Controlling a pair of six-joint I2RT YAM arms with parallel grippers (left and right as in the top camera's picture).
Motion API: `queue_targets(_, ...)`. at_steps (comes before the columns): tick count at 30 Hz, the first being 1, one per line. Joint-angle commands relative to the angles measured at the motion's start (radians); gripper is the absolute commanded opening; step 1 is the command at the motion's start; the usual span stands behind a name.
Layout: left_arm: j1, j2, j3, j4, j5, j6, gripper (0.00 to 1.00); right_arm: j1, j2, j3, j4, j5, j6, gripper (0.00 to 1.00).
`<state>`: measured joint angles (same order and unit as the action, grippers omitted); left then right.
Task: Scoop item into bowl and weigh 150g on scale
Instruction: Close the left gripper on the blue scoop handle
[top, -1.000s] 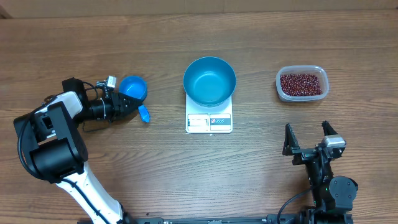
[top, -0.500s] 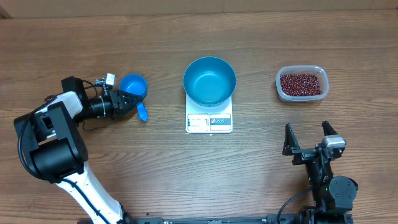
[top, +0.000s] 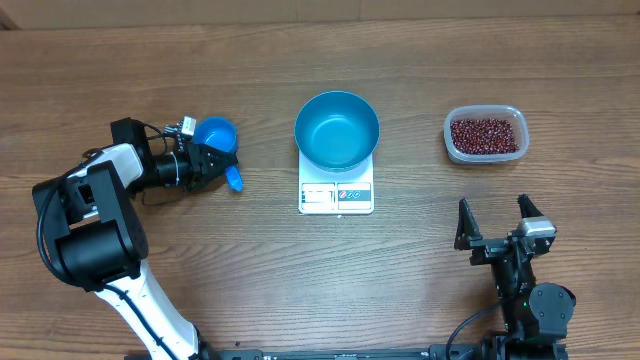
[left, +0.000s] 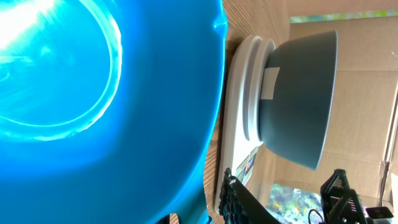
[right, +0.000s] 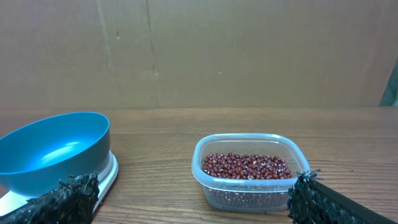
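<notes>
Left tool (top: 212, 160) pinched on the scoop (top: 215, 135), right tool (top: 492, 205) wide, empty. Beans (top: 485, 135) sit in the tub (top: 448, 140), far right — lift level, clear the bowl (top: 337, 130) on the scale (top: 337, 197) before dipping.

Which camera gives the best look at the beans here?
Right wrist: the beans sit close in the clear tub, individually visible. Overhead shows them small, from above. The left wrist view is about half filled by the blue scoop, with the bowl on the scale at the right.

Left end effector (top: 214, 163) and blue scoop (top: 215, 133) a little farther right and up than before
</notes>
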<state>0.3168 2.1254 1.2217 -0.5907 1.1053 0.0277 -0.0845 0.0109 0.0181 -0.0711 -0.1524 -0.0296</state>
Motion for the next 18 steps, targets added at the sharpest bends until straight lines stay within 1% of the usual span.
queue_targets(1, 0.017, 0.006, 0.004, 0.032, -0.005, -0.033, 0.31, 0.005, -0.008, -0.01, 0.005, 0.003, -0.005, 1.0)
queue_targets(3, 0.019, 0.006, 0.004, 0.071, 0.004, -0.079, 0.29, 0.005, -0.008, -0.01, 0.005, 0.003, -0.005, 1.0)
queue_targets(5, 0.019, 0.006, 0.004, 0.089, 0.033, -0.088, 0.25, 0.005, -0.008, -0.01, 0.005, 0.003, -0.005, 1.0)
queue_targets(9, 0.019, 0.006, 0.004, 0.095, 0.048, -0.087, 0.25, 0.005, -0.008, -0.01, 0.005, 0.003, -0.005, 1.0)
queue_targets(12, 0.019, 0.006, 0.004, 0.095, 0.048, -0.088, 0.27, 0.005, -0.008, -0.011, 0.005, 0.003, -0.005, 1.0)
queue_targets(13, 0.019, 0.006, 0.004, 0.098, 0.048, -0.088, 0.3, 0.005, -0.008, -0.01, 0.005, 0.003, -0.005, 1.0)
queue_targets(18, 0.019, 0.006, 0.004, 0.135, 0.039, -0.088, 0.32, 0.005, -0.008, -0.01, 0.005, 0.003, -0.005, 1.0)
